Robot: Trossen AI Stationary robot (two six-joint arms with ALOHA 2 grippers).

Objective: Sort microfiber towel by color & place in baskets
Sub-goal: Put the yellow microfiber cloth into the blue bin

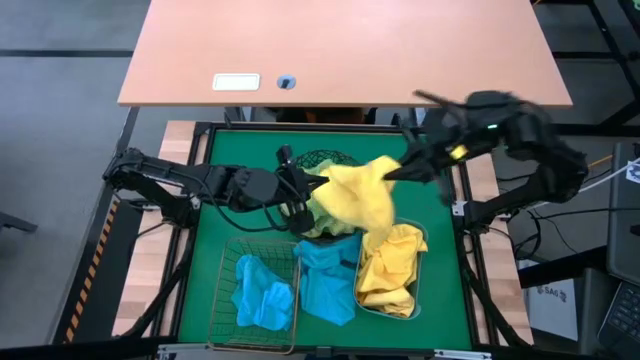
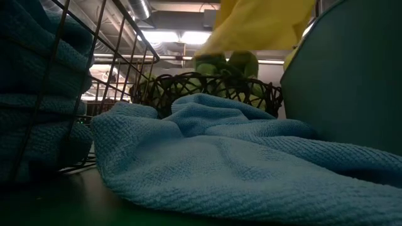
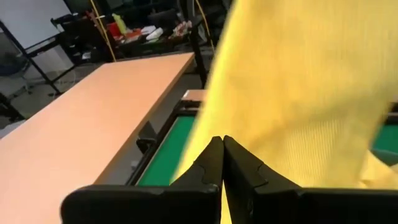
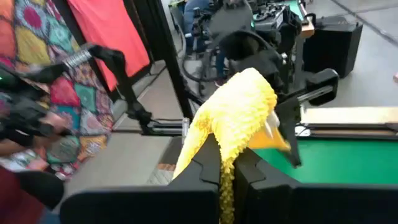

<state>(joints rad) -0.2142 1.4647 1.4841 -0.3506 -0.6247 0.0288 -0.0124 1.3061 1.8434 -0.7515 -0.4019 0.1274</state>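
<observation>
A yellow towel point(image 1: 362, 192) is held stretched in the air between both grippers, over the middle of the green mat point(image 1: 215, 250) and partly above the round black mesh bowl point(image 1: 330, 160) near the mat's far edge. The left gripper point(image 3: 222, 144) is clenched on one edge of this cloth, and the right gripper point(image 4: 227, 163) is pinched shut on the opposite end. Green towels point(image 2: 229, 66) are seen inside the bowl. Along the near edge, a blue towel point(image 1: 262, 292) lies in the copper wire basket point(image 1: 225, 318), another blue towel point(image 1: 328, 280) lies on the mat just beside it, and yellow towels point(image 1: 392, 268) fill the translucent tub point(image 1: 421, 243) towards the near right corner.
</observation>
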